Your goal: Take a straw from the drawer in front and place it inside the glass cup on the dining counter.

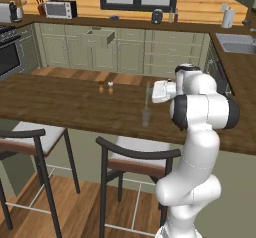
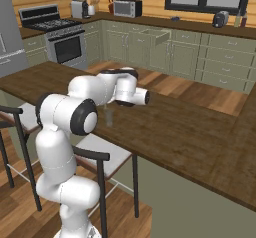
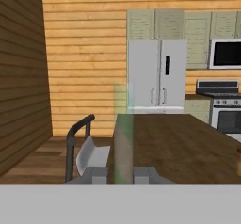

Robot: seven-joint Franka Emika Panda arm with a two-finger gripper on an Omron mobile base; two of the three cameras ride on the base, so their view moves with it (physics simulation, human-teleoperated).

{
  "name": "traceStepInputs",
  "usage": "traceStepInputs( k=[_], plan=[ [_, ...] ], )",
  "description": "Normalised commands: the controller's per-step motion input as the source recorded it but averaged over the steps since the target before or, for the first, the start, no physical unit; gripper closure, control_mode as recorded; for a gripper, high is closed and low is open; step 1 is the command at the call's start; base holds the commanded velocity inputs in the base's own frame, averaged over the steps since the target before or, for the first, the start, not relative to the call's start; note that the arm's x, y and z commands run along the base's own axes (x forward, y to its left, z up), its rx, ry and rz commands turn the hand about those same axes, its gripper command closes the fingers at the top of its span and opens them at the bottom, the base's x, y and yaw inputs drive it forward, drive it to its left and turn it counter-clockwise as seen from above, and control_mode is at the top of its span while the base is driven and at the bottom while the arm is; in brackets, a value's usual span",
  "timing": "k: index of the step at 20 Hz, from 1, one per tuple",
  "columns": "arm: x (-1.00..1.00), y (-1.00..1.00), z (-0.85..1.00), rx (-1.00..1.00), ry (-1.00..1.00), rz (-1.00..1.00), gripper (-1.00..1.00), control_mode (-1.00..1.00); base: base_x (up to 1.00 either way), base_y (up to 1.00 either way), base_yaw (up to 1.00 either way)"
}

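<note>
Fingers (image 3: 100,175) of the gripper (image 3: 122,175) are pinched close together, and they seem to hold the straw (image 1: 147,94), which stands straight up with its low end at the cup (image 1: 145,117) on the counter (image 1: 60,102). The straw looks very thin, light and smooth, so it could slip or bend. I think holding it near the middle is best, and the cup looks light and easy to tip.
</note>
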Motion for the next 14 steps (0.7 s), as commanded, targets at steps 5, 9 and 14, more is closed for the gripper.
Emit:
traceStepInputs(
  k=[5, 9, 14],
  plan=[
    [0.0, 0.0, -0.05, 0.0, 0.0, 0.0, 1.0, -1.0, 0.0, 0.0, 0.0],
    [0.0, 0.0, -0.06, 0.0, 0.0, 0.0, 1.0, -1.0, 0.0, 0.0, 0.0],
    [0.0, 0.0, -0.03, 0.0, 0.0, 0.0, 1.0, -1.0, 0.0, 0.0, 0.0]
  ],
)
